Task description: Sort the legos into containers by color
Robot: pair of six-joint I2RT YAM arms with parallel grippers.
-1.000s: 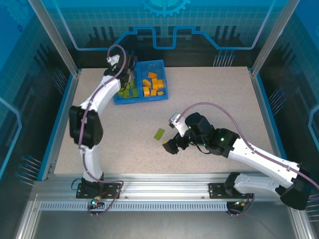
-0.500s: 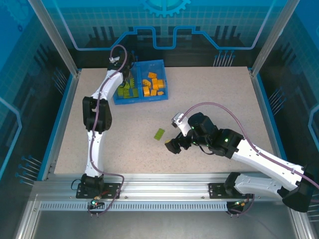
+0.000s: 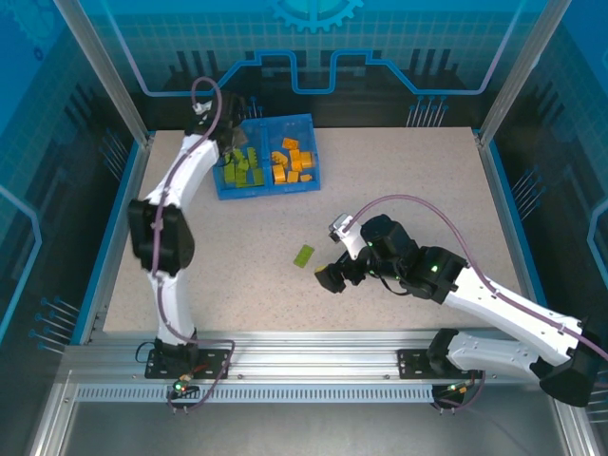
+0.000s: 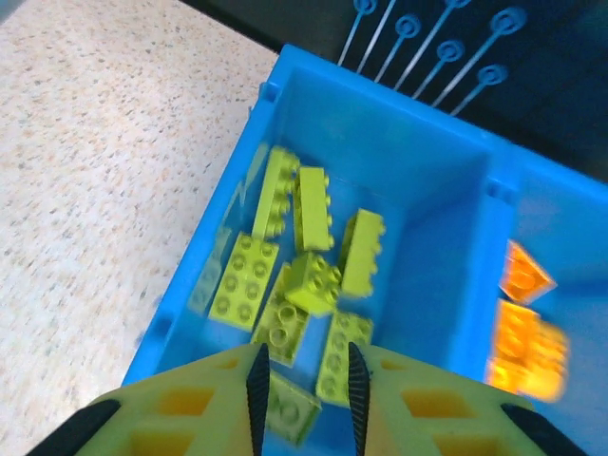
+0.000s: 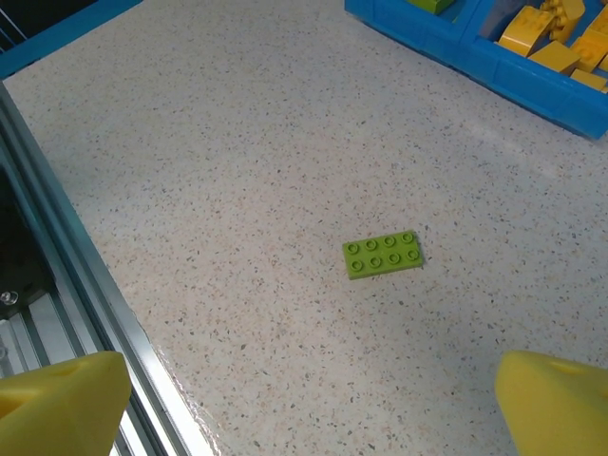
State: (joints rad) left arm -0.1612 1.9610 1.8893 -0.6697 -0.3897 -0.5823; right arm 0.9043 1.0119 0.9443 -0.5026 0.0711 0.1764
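The blue tray (image 3: 271,192) stands at the back of the table. Its left compartment holds several lime green legos (image 3: 242,169), its right one several orange legos (image 3: 293,160). My left gripper (image 3: 231,142) hangs over the green side. In the left wrist view this gripper (image 4: 304,389) is open by a narrow gap with nothing gripped, and the green legos (image 4: 285,266) lie loose below it. One flat green lego (image 3: 304,256) lies alone on the table. My right gripper (image 3: 328,277) hovers just right of it, wide open and empty (image 5: 309,404), with the flat green lego (image 5: 383,255) ahead.
The tray's divider (image 4: 475,275) separates the green bricks from the orange legos (image 4: 522,323). In the right wrist view the tray (image 5: 494,62) stands at the far top right and the table's metal front rail (image 5: 85,285) runs along the left.
My left gripper's jaws have parted slightly over the green compartment, and the left arm's elbow has swung left. The right arm has barely moved.
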